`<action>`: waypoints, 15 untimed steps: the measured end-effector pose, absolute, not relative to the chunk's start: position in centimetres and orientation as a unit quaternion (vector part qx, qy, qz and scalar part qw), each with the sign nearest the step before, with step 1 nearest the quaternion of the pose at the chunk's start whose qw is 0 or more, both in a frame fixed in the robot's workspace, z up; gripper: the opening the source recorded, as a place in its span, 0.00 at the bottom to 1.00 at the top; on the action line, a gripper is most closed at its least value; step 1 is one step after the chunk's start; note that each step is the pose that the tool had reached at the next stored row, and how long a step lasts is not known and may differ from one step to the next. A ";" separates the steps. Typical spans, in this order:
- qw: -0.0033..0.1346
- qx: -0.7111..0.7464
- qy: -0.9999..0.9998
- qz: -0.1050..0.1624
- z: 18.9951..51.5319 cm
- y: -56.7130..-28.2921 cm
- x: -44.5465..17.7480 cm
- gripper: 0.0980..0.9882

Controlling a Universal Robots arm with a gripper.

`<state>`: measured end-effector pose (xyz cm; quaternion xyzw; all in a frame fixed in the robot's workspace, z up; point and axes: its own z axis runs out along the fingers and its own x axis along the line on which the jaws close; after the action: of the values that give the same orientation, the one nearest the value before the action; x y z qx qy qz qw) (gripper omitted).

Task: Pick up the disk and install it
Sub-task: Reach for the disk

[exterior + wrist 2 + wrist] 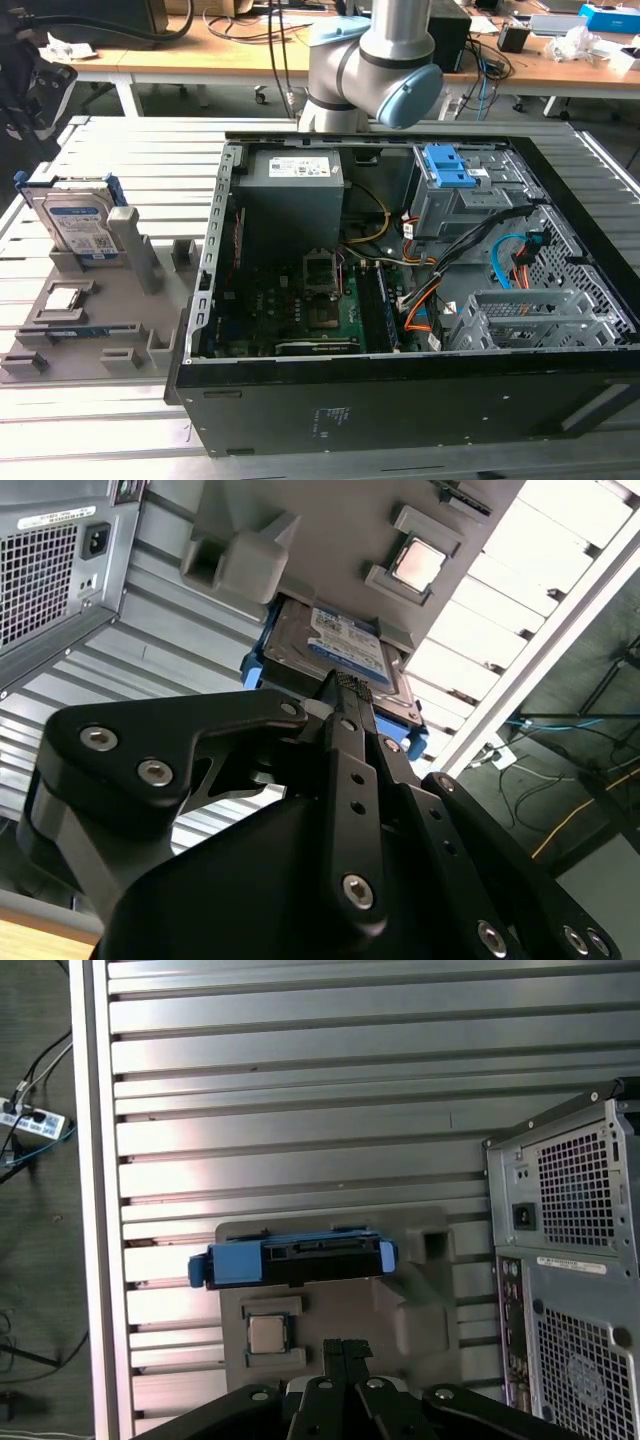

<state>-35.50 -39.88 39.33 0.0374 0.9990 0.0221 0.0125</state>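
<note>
The silver rectangular hard disk with a blue plastic frame stands on edge in a slot of the grey moulded fixture on the slatted metal tabletop, beside the open black computer case. Upright like this, its long edges seem free for grasping. In the first wrist view the black gripper hangs clear of the disk, fingers pressed together and empty
</note>
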 end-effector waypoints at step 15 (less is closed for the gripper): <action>0.012 0.037 0.999 0.022 39.3 -39.9 -38.1 0.01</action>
<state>-38.12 -39.88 39.33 0.0374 0.9990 0.0221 0.0125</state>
